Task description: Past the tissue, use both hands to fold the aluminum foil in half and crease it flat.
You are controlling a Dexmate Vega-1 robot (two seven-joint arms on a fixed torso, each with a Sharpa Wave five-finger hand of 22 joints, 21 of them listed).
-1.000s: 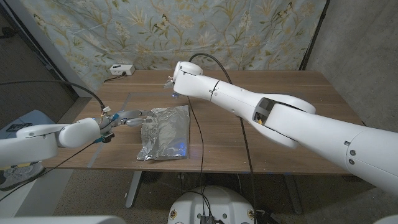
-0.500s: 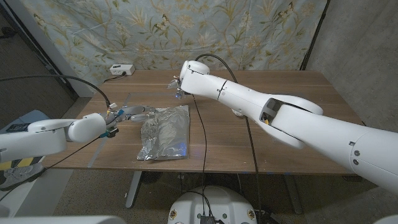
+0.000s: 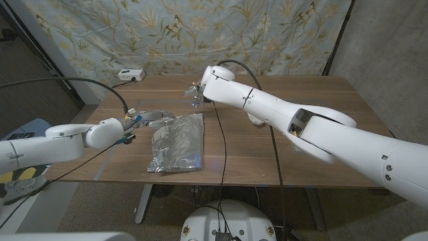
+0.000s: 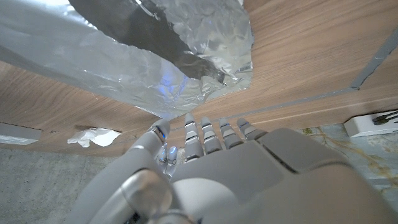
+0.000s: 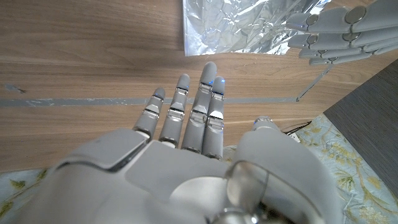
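Observation:
The aluminum foil (image 3: 177,142) lies crumpled and doubled over on the wooden table (image 3: 314,127), left of the middle. In the wrist views the foil (image 4: 143,56) shows a raised, wrinkled edge, and the foil (image 5: 249,28) has one straight edge. My left hand (image 3: 150,118) reaches with straight, spread fingers to the foil's far left corner; I cannot tell whether it touches. It holds nothing. My right hand (image 3: 195,92) hovers beyond the foil's far edge, fingers (image 5: 208,99) stretched out, also holding nothing. A white crumpled tissue (image 4: 94,136) lies on the table past the foil.
A white power strip (image 3: 130,74) sits at the table's far left edge. Tape lines (image 3: 137,107) mark the wood near my left hand. A black cable (image 3: 219,144) hangs from my right arm just right of the foil. A floral curtain hangs behind the table.
My left hand has moved to the right, at the foil's far left corner. My right hand has shifted a little to the right. The foil has not moved.

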